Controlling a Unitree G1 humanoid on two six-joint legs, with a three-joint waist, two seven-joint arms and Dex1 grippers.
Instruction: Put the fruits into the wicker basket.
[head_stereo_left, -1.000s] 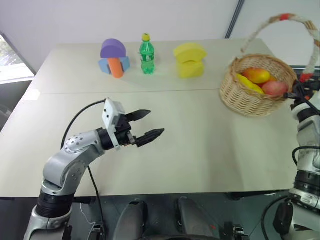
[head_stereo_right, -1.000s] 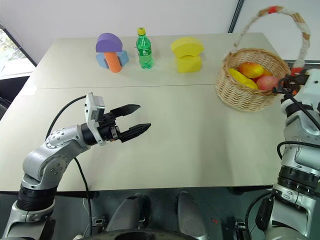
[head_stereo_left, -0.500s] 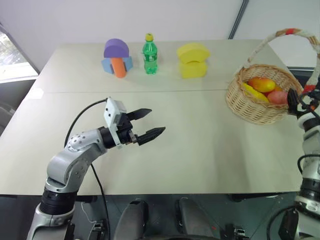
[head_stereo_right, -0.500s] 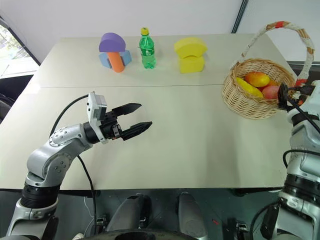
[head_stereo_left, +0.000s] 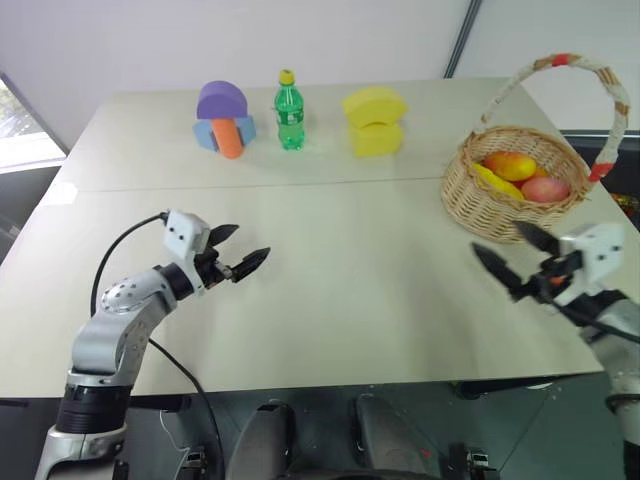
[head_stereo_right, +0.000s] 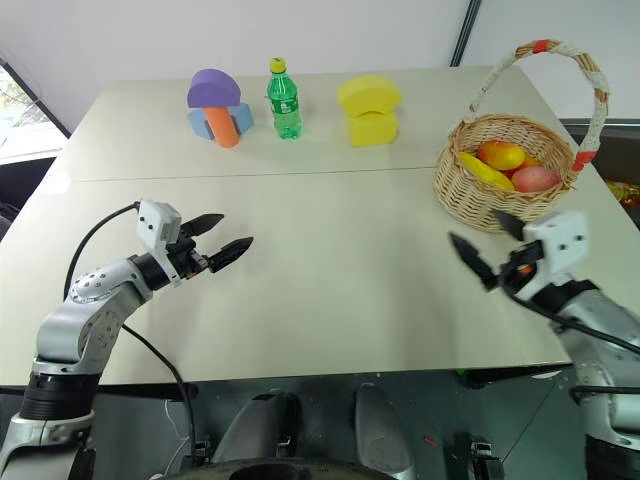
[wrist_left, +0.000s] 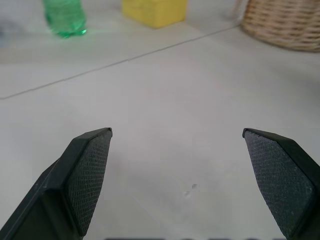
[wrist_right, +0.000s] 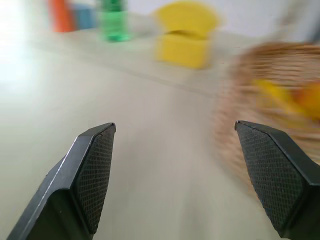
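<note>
The wicker basket (head_stereo_left: 470, 190) stands at the table's right side with its banded handle (head_stereo_left: 600, 85) arched over it. Inside it lie the fruits: a banana (head_stereo_left: 497, 180), a red-and-yellow mango (head_stereo_left: 510, 164) and a pink peach (head_stereo_left: 546, 188). My right gripper (head_stereo_left: 500, 242) hovers just in front of the basket, pointing toward the table's middle, open and empty. My left gripper (head_stereo_left: 246, 244) hangs over the left part of the table, far from the basket, also open with nothing between its fingers (wrist_left: 92, 170).
Along the far edge stand a green bottle (head_stereo_left: 290, 110), yellow foam blocks (head_stereo_left: 375, 120) and a purple, blue and orange block group (head_stereo_left: 226, 118). A seam (head_stereo_left: 300, 183) crosses the table (head_stereo_left: 360, 290) between them and my grippers.
My right gripper has left the basket's far right side, swung down in front of it and opened. My left gripper has drawn back to the left and lower, still open.
</note>
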